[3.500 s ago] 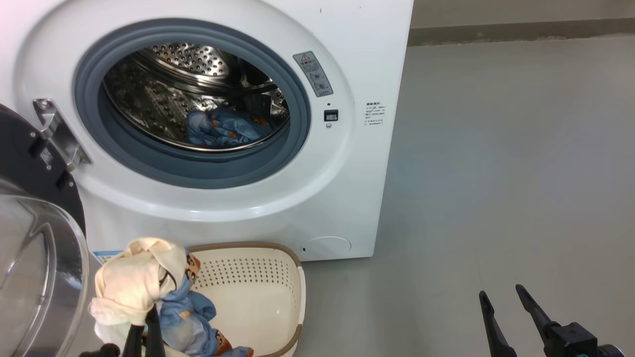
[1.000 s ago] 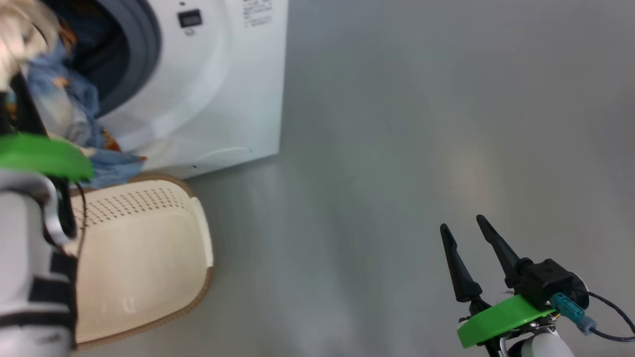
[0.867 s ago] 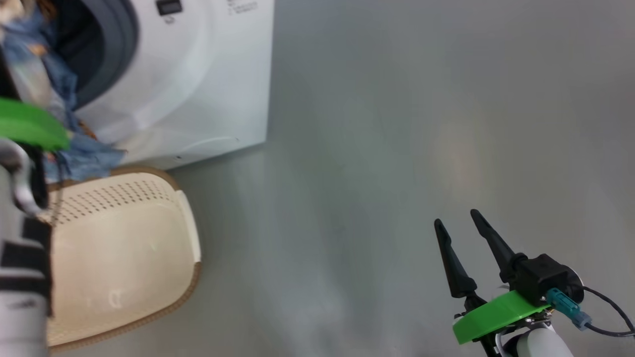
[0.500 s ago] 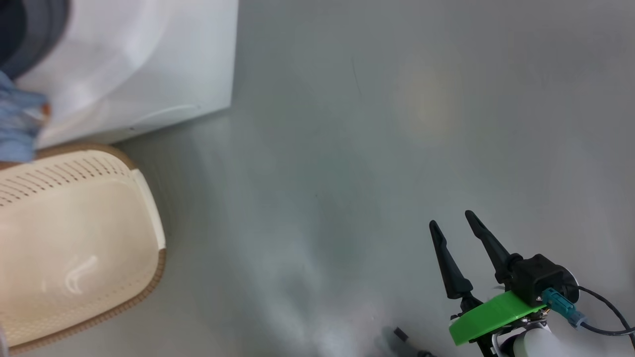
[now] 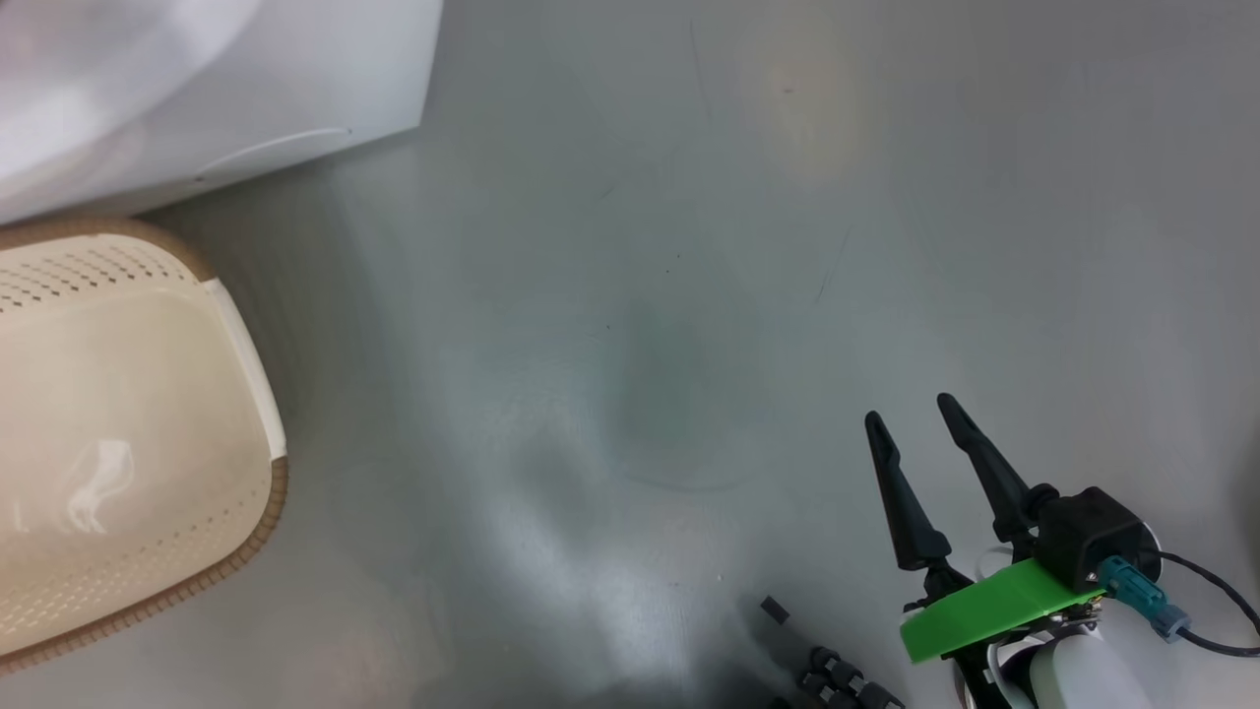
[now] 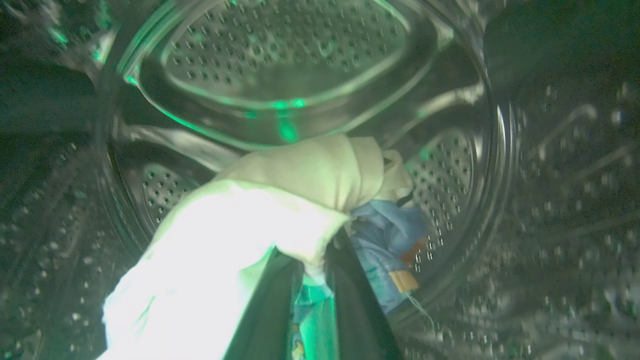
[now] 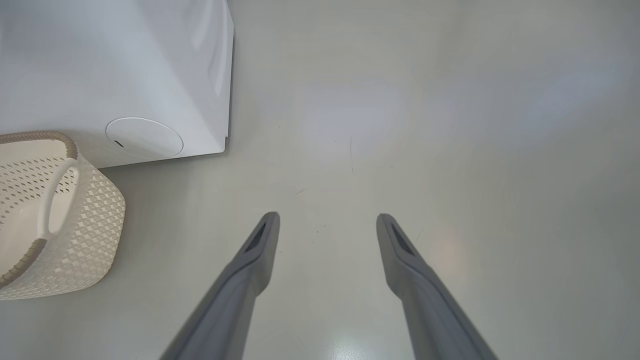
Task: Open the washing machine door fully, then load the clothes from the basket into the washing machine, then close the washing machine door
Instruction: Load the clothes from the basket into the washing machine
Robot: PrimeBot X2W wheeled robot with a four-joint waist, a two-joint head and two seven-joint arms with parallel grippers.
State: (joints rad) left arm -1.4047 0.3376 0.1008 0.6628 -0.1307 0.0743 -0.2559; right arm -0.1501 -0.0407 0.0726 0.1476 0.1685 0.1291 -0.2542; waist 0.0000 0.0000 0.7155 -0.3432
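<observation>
**Item: clothes (image 6: 280, 200) — soft, light bundle**

You hold them inside the drum of the washing machine (image 6: 300, 55), with the left gripper (image 6: 315, 257) clamped on a bunched fold. They look limp and likely to trail — take gathered folds. The right gripper (image 5: 908, 412) is outside the washing machine, spread and empty.

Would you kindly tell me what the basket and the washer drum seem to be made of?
The basket looks like cream moulded plastic, glossy inside with a highlight, perforated walls and a brown woven-look rim. The drum looks like polished steel: punched holes, mirror-like reflections.
</observation>
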